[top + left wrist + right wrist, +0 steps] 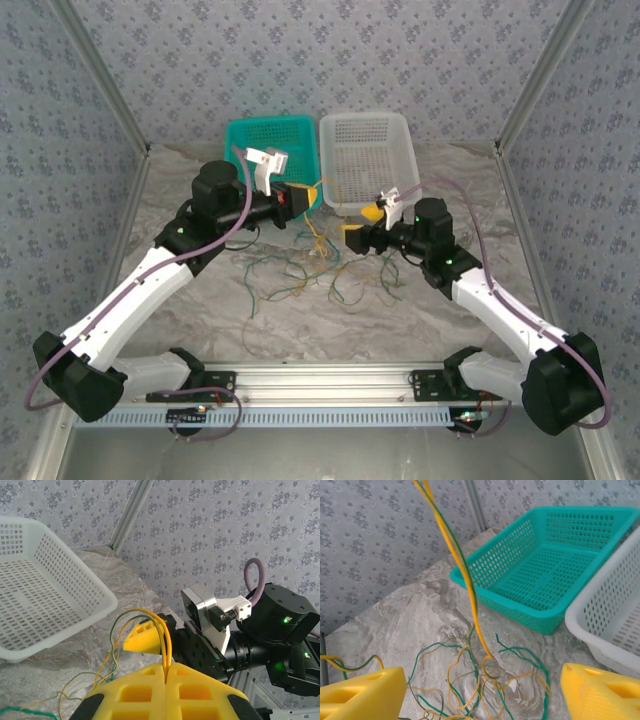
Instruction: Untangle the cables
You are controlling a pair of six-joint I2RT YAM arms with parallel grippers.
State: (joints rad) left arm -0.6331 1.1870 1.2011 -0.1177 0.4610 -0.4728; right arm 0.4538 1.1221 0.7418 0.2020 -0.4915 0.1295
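Note:
The cables are thin yellow and green wires lying in a loose tangle on the marbled table between the arms. My left gripper is raised above them. In its wrist view the yellow fingers are pressed together on a loop of yellow cable, with a green strand alongside. These strands hang down to the pile. My right gripper is open, its fingers wide apart over the pile. A yellow-green strand runs past its left finger.
A teal basket and a white basket stand side by side at the back of the table. The right arm's finger sits close in front of my left gripper. Patterned walls enclose the table on three sides.

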